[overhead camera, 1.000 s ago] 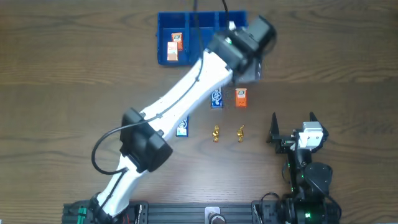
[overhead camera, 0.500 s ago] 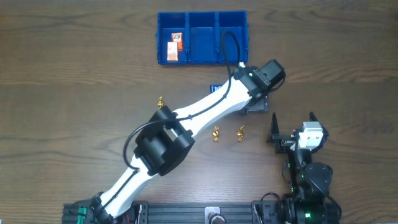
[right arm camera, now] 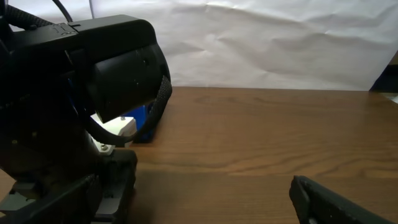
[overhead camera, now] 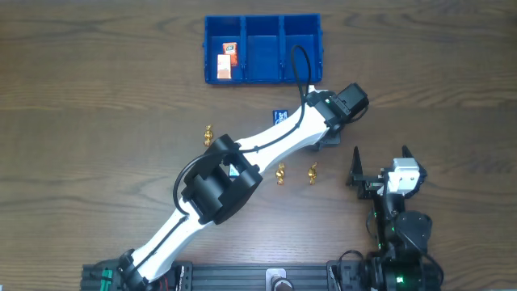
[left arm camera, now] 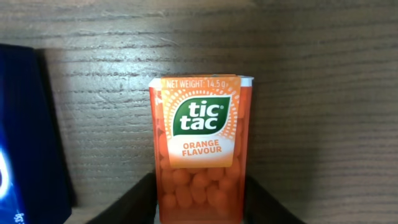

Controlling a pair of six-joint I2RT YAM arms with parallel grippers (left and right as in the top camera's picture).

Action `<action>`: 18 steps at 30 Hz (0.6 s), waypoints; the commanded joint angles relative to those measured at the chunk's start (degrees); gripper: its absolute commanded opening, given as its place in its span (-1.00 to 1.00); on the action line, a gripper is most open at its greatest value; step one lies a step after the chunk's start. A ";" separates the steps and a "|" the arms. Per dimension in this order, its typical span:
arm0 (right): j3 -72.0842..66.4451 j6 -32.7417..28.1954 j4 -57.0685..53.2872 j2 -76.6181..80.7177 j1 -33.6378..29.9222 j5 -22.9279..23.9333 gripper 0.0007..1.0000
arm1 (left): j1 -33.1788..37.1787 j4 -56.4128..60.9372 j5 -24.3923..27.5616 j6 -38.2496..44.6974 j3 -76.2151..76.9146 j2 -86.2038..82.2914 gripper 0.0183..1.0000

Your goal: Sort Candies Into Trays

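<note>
An orange candy box (left arm camera: 202, 155) lies flat on the wooden table, and my left gripper (left arm camera: 200, 202) is shut on its near end, one dark finger pressed against each side. From above, the left gripper (overhead camera: 333, 129) sits low, right of the middle, hiding the box. A blue candy pack (left arm camera: 25, 143) lies just beside the box, and its corner (overhead camera: 280, 115) peeks out by the arm. The blue tray (overhead camera: 262, 79) at the back holds two orange boxes (overhead camera: 227, 58) in its left compartment. My right gripper (overhead camera: 380, 166) rests open at the right, holding nothing.
Three gold wrapped candies lie loose: two (overhead camera: 280, 173) (overhead camera: 313, 172) in front of the left arm, one (overhead camera: 208, 133) to its left. Another blue pack (overhead camera: 234, 170) is partly under the left arm's elbow. The left wrist's dark housing (right arm camera: 93, 81) looms close in the right wrist view.
My left arm swung from the tray's right end down to the orange box and settled lower on it. Its elbow shifted right, uncovering the gold candy on the left. The right arm stayed still.
</note>
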 commanded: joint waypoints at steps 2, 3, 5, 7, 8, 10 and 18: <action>-0.20 0.68 -0.26 -0.28 -0.26 -0.09 1.00 | 0.35 -0.33 -2.08 -0.24 0.39 1.62 -0.30; -0.20 0.68 -0.26 -0.31 -0.26 -0.09 1.00 | 0.37 -0.31 -2.19 -0.22 0.57 1.22 -0.33; -0.20 0.68 -0.26 -0.28 -0.26 -0.09 1.00 | 0.37 -0.50 -3.45 0.24 1.25 -0.35 -0.35; -0.20 0.68 -0.26 -0.28 -0.28 -0.09 1.00 | 0.87 -0.70 -6.36 1.86 1.38 -4.37 -0.36; -0.20 0.68 -0.26 -0.28 -0.26 -0.09 1.00 | 1.49 -0.98 -8.33 2.99 1.38 -7.02 -0.36; -0.20 0.68 -0.26 -0.28 -0.26 -0.09 1.00 | 3.28 -1.46 -12.83 6.78 1.38 -13.29 -0.36; -0.20 0.68 -0.26 -0.28 -0.26 -0.09 1.00 | 20.41 -4.15 -12.33 18.49 1.36 -25.07 -0.37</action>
